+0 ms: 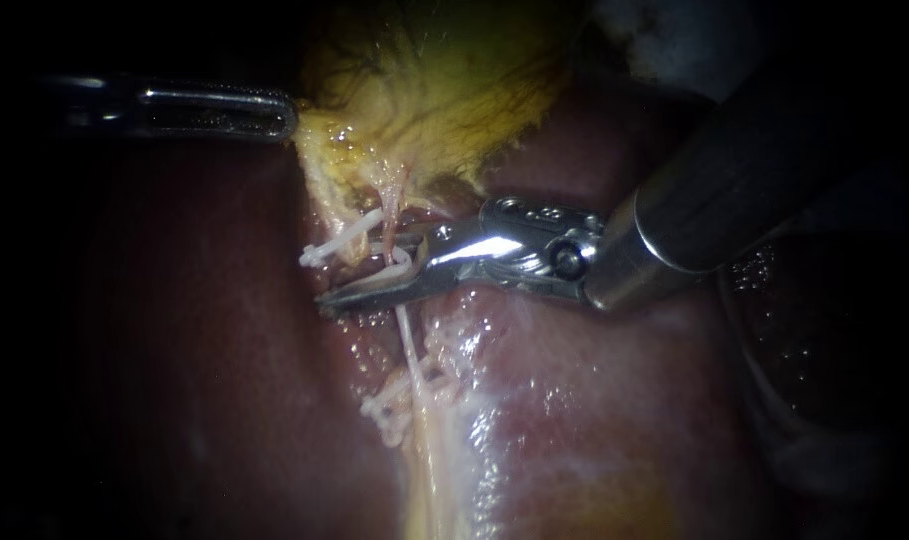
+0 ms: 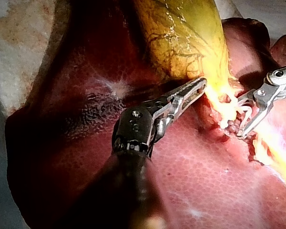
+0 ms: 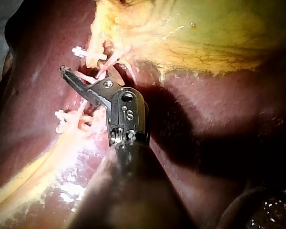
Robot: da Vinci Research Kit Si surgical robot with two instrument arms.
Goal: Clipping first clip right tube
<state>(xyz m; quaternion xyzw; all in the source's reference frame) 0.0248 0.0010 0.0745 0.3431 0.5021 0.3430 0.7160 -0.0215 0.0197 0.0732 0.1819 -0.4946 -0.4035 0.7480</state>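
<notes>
The yellow gallbladder [image 1: 444,90] lies on the dark red liver [image 1: 594,400]. My left instrument [image 1: 290,116] comes in from the left, its jaws shut on the gallbladder's fringe; its tip [image 2: 200,87] meets the yellow tissue. A thin pale tube [image 1: 406,345] runs down from the gallbladder's neck. My right instrument [image 1: 374,272] has its jaws open astride that tube, a gap showing between them [image 2: 239,118]. In the right wrist view one long jaw [image 3: 78,82] lies under the pink strands. A white clip [image 1: 334,245] sits just left of the jaws, and another white clip [image 1: 386,412] lower down.
A pale yellow fatty band [image 1: 434,480] continues down from the tubes over the liver. Wet glistening liver surface [image 1: 484,350] lies under my right instrument's shaft [image 1: 734,190]. White gauze-like material [image 1: 674,35] shows beyond the gallbladder.
</notes>
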